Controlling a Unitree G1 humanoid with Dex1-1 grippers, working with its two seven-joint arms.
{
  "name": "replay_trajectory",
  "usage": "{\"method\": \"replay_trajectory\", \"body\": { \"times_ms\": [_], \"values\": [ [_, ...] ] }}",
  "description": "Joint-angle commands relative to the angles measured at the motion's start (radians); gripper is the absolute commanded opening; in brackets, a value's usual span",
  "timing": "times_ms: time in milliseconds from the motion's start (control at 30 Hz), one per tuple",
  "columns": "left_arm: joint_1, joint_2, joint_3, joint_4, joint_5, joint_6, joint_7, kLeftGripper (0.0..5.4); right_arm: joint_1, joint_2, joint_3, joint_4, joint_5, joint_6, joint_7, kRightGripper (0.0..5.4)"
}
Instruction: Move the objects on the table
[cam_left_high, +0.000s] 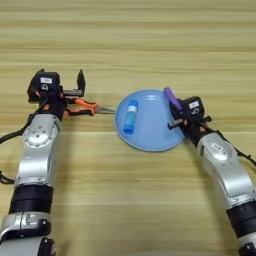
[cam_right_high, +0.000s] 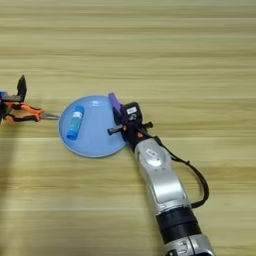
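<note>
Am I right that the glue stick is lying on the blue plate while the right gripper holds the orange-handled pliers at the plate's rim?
Not quite. The glue stick does lie on the blue plate, but the right gripper at the rim holds the small purple block, as the left eye view shows. The orange-handled pliers lie on the table left of the plate, by the left gripper.

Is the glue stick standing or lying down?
Lying down: the glue stick rests lengthwise on the blue plate.
</note>
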Motion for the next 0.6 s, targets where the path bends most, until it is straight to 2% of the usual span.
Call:
{"method": "replay_trajectory", "body": {
  "times_ms": [33,300,567,600],
  "values": [
    [0.011,-0.001,-0.001,-0.015,0.007,0.013,0.007,5.4,-0.027,0.01,0.002,0.049,-0.001,0.006,0.006,0.79],
    [0.016,-0.001,0.002,-0.021,0.006,0.015,0.008,5.4,-0.043,0.016,0.009,0.099,-0.013,-0.003,0.007,0.79],
    [0.015,0.0,0.004,-0.019,0.006,0.013,0.01,5.4,-0.043,0.024,0.036,0.078,-0.027,0.016,0.02,0.79],
    [0.015,0.0,0.004,-0.019,0.006,0.014,0.01,5.4,-0.041,0.025,0.04,0.072,-0.029,0.018,0.02,0.97]
  ]
}}
